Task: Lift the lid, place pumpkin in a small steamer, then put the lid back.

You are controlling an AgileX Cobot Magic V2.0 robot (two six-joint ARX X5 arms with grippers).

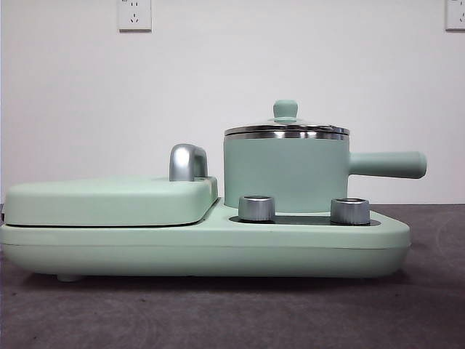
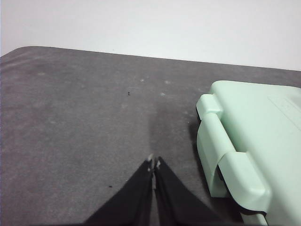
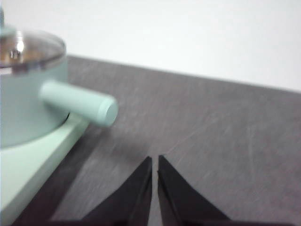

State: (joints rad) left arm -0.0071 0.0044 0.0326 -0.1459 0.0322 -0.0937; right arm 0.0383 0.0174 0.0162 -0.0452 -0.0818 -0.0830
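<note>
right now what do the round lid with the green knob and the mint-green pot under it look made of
The round clear lid looks like glass in a polished steel rim: reflections show through it in the right wrist view, and its small mint-green knob is matte, perhaps plastic. The mint-green cylindrical pot looks like coated metal with a satin finish, though the body's core can't be told.

We record the small steamer (image 1: 283, 174) as smooth satin mint enamel with a polished steel rim. The lid (image 1: 286, 129) is clear glass, steel-edged. The appliance base (image 1: 218, 251) looks like matt plastic with brushed-metal knobs (image 1: 256, 208). The counter (image 2: 70, 122) is grey, with a hard, stone-like surface.
</note>
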